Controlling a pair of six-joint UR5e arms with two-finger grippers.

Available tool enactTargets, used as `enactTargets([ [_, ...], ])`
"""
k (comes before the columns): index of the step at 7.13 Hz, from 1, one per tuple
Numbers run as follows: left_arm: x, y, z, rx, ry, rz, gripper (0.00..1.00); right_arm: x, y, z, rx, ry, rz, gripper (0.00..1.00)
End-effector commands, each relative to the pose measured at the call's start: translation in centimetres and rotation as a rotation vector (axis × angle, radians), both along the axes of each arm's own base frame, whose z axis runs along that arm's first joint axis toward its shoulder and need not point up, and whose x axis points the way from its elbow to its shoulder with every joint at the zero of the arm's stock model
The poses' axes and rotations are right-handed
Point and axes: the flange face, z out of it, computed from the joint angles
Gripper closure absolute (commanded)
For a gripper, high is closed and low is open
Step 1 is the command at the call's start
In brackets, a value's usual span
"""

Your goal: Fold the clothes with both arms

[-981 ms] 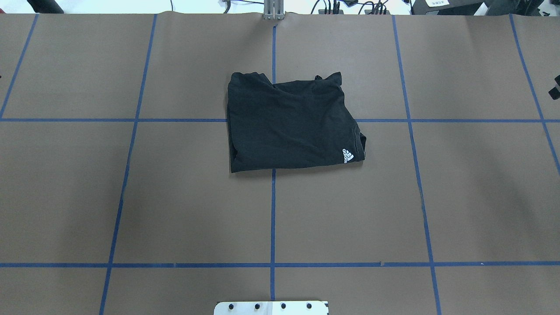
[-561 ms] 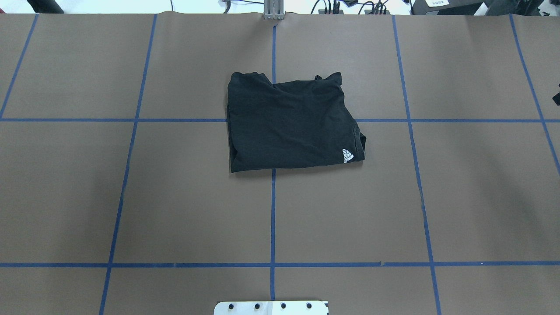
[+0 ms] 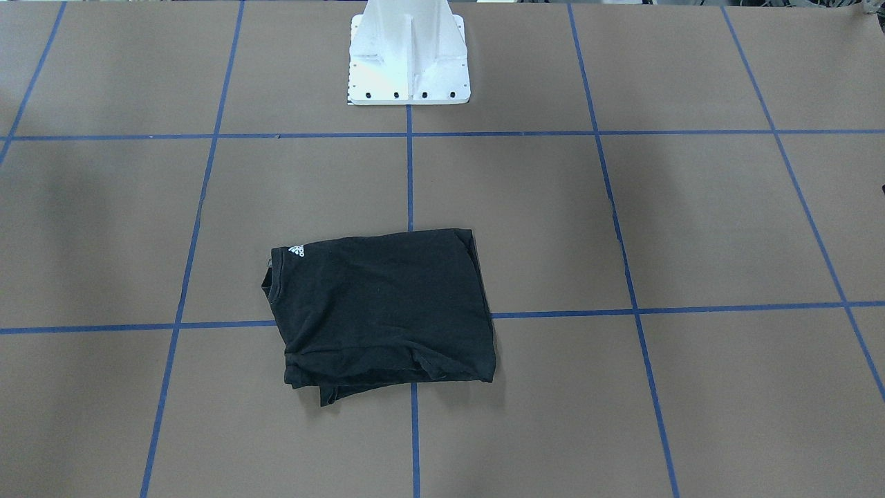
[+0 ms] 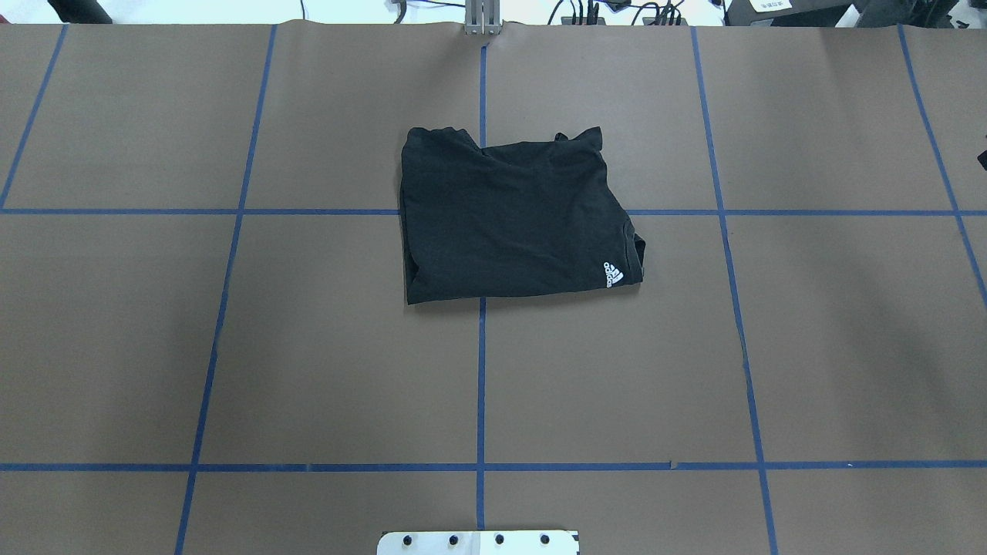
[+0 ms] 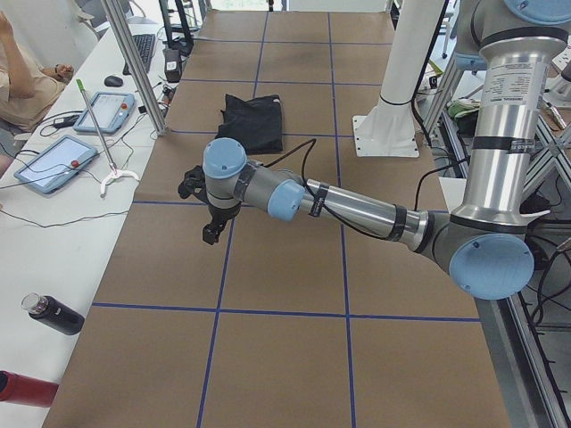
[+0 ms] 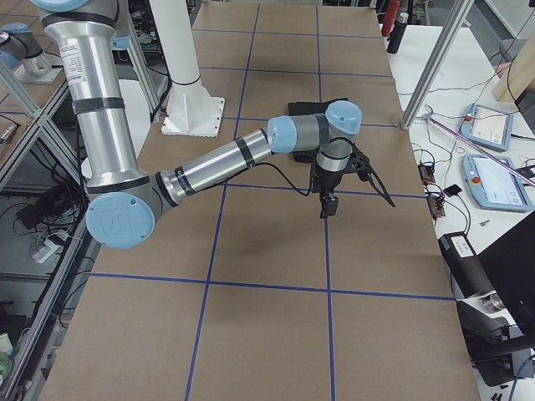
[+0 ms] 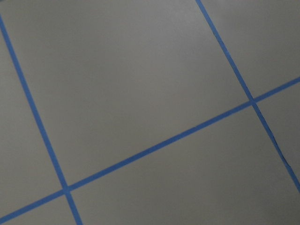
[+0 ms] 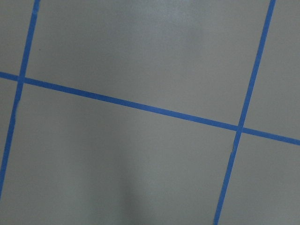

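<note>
The clothes, a black T-shirt [image 4: 509,220] [image 3: 384,308], lie folded into a compact rectangle near the table's middle, with a small white logo [image 4: 613,274] at one corner. No graphic shows. Neither arm touches the shirt. My left arm reaches out over bare table far to the left of the shirt [image 5: 252,120], its gripper [image 5: 212,234] pointing down; whether it is open or shut I cannot tell. My right gripper [image 6: 326,205] hangs over bare table far to the right, and only a black sliver of it [image 4: 983,159] shows overhead; its state I cannot tell. Both wrist views show only brown paper and blue tape.
The white pedestal base [image 3: 409,62] stands at the robot's edge. Beyond the far edge runs a white side table with tablets [image 5: 49,160], cables, bottles [image 5: 53,314] and metal posts [image 6: 439,58]. A person [image 5: 18,71] sits there.
The black bit of the right gripper at the overhead view's right edge has slid further out of view. The shirt has not moved.
</note>
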Motion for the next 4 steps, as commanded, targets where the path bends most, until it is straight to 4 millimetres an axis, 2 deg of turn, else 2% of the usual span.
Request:
enactTargets([
  [1, -0.7, 0.0, -1.4, 0.032, 0.001, -0.012, 0.01, 0.1, 0.3, 0.2, -0.005, -0.003, 0.001, 0.0],
  [2, -0.8, 1.0, -2.8, 0.063, 0.001, -0.014, 0.01, -0.1, 0.4, -0.5, 0.005, -0.024, -0.001, 0.0],
  [3, -0.8, 1.3, -2.8, 0.059, 0.004, -0.014, 0.01, 0.1, 2.2, -0.6, 0.007, -0.04, -0.003, 0.0],
  [4, -1.0, 1.7, -2.9, 0.062, 0.002, -0.018, 0.01, 0.6, 4.3, 2.2, -0.044, -0.027, -0.003, 0.0],
])
